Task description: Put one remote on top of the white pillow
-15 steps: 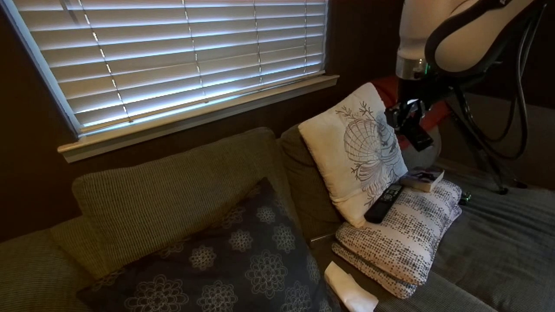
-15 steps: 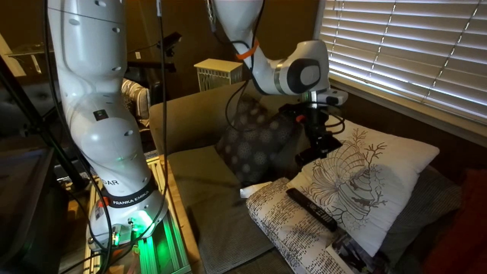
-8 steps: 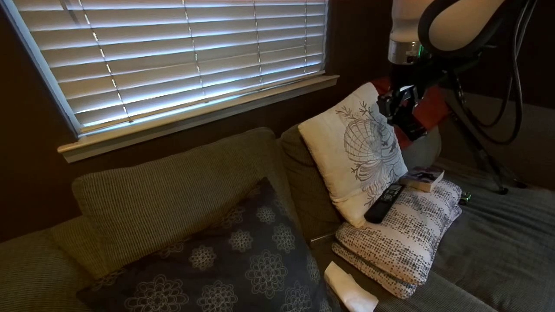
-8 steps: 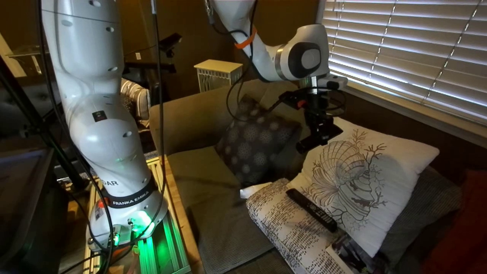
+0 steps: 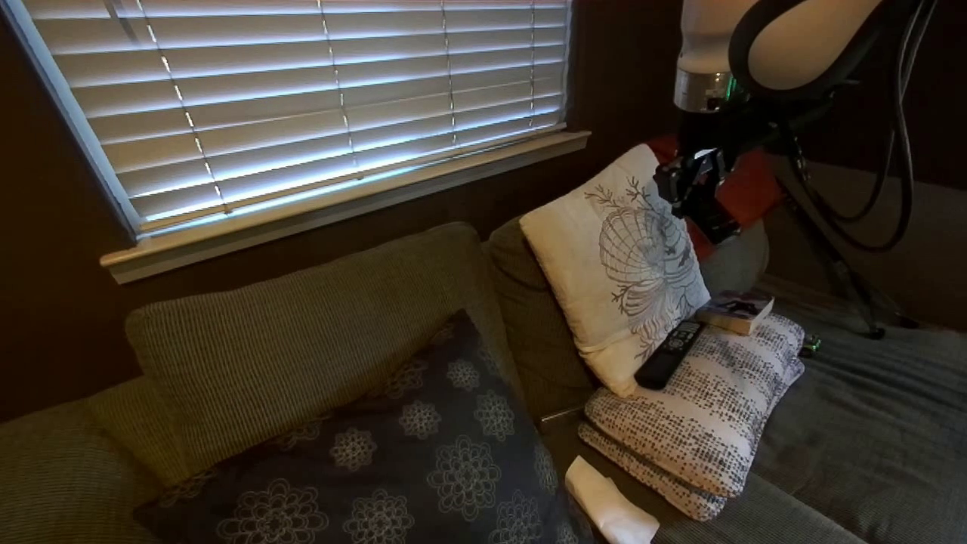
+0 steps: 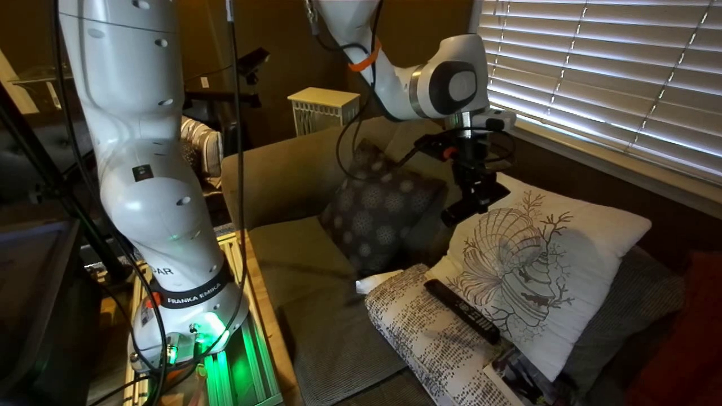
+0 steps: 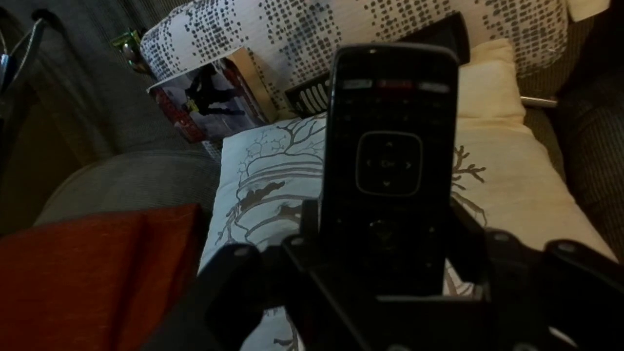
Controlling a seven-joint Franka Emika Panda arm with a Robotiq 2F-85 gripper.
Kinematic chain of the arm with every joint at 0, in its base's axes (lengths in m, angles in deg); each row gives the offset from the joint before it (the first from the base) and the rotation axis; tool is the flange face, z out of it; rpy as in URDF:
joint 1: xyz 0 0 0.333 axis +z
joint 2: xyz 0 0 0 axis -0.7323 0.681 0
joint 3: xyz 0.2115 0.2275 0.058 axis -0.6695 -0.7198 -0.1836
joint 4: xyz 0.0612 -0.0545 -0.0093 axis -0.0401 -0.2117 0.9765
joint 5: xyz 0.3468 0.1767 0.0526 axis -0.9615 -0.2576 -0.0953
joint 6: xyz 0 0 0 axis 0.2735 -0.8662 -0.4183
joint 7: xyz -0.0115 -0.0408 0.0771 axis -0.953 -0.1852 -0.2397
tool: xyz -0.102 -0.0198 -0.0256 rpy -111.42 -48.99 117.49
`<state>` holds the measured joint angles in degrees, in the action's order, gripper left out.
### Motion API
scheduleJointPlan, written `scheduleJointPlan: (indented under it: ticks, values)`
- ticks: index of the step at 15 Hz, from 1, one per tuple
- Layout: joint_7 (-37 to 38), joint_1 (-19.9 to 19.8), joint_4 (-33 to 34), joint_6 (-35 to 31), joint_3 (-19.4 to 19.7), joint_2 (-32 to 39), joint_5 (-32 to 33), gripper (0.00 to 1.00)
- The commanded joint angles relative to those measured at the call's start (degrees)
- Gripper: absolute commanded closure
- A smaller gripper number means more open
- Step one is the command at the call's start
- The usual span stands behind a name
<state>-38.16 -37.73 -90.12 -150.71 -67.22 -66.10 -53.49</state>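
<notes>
My gripper [image 7: 382, 229] is shut on a black remote [image 7: 388, 146], gripping its lower part between both fingers. The gripper [image 5: 693, 185] and held remote [image 5: 716, 224] hang in the air near the upper part of the white pillow. In an exterior view the gripper [image 6: 478, 189] overlaps the pillow's edge. The white pillow [image 5: 570, 249] with its shell drawing leans tilted against the couch back; it also shows below the held remote in the wrist view [image 7: 516, 185]. A second, similar remote [image 5: 670, 355] lies along the pillow's lower edge, partly hidden in the wrist view [image 7: 312, 96].
A folded dotted cushion [image 5: 702, 408] lies before the white pillow, with a small book [image 5: 736, 311] on it. A dark grey patterned cushion [image 6: 378, 208], a cream cloth [image 5: 608, 502] and a red cloth [image 7: 97, 273] lie around. The window sill [image 5: 347, 196] runs behind.
My gripper has risen with the remote in it and shifted slightly, mostly in the first half second; since then it is almost still. The pillow and the second remote have not moved.
</notes>
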Motion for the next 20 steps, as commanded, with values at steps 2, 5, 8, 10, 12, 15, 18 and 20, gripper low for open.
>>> scheduleJointPlan:
  ticks: [2,5,8,10,12,15,18,20]
  values:
    - [3.14,-0.71,5.04,-0.74,-2.34,0.15,10.38,0.63]
    - [1.81,-0.72,10.22,1.54,-4.23,1.69,13.95,0.63]
    - [-0.18,-1.09,15.64,4.50,-6.12,4.01,14.86,0.63]
    - [-2.55,-1.09,19.64,7.07,-6.98,5.90,14.87,0.63]
    - [-6.13,-1.30,24.09,10.27,-7.89,8.10,13.63,0.63]
    - [-10.57,-1.50,31.64,15.97,-8.63,12.00,12.68,0.63]
    - [-16.07,-1.93,39.38,21.57,-9.53,16.16,11.41,0.63]
    - [-20.17,-2.43,44.13,24.96,-10.26,19.13,10.44,0.63]
